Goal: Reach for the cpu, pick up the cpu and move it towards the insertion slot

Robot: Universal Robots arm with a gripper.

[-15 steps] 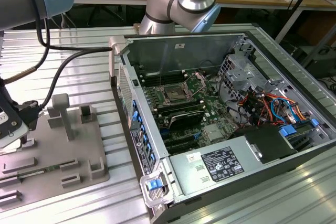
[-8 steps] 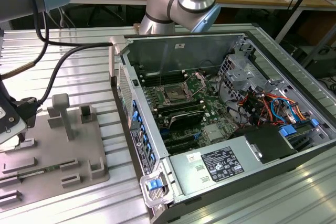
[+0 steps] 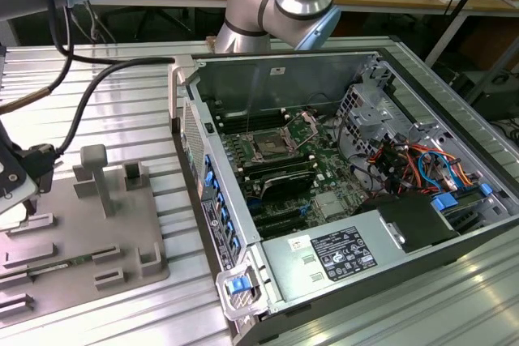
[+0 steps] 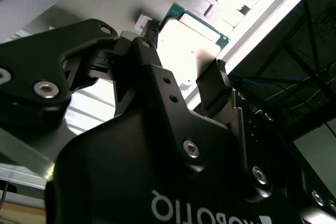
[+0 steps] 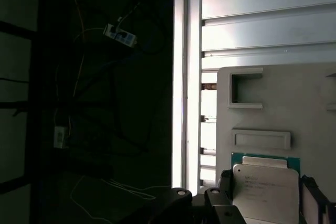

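Observation:
The cpu [image 5: 265, 190], a small square chip with a pale silvery top and a green edge, lies over the grey fixture plate [image 5: 273, 103]. My gripper [image 5: 266, 184] has a black finger [image 5: 226, 182] pressed against each side of the chip, so it is shut on it. In the second wrist view the cpu [image 4: 189, 40] sits between the same black fingers [image 4: 215, 80]. In the exterior view the gripper [image 3: 18, 180] hangs low at the far left over the fixture plate [image 3: 81, 232]. The insertion slot [image 3: 268, 147], a metal-framed socket with a dark centre, lies inside the open computer case.
The open computer case [image 3: 340, 168] fills the exterior view's right, with a raised metal wall [image 3: 195, 160] between plate and motherboard. Grey posts [image 3: 97, 176] stand on the fixture plate. A black cable [image 3: 89, 95] hangs from the arm. The ribbed table's edge rail [image 5: 186, 77] borders a dark drop.

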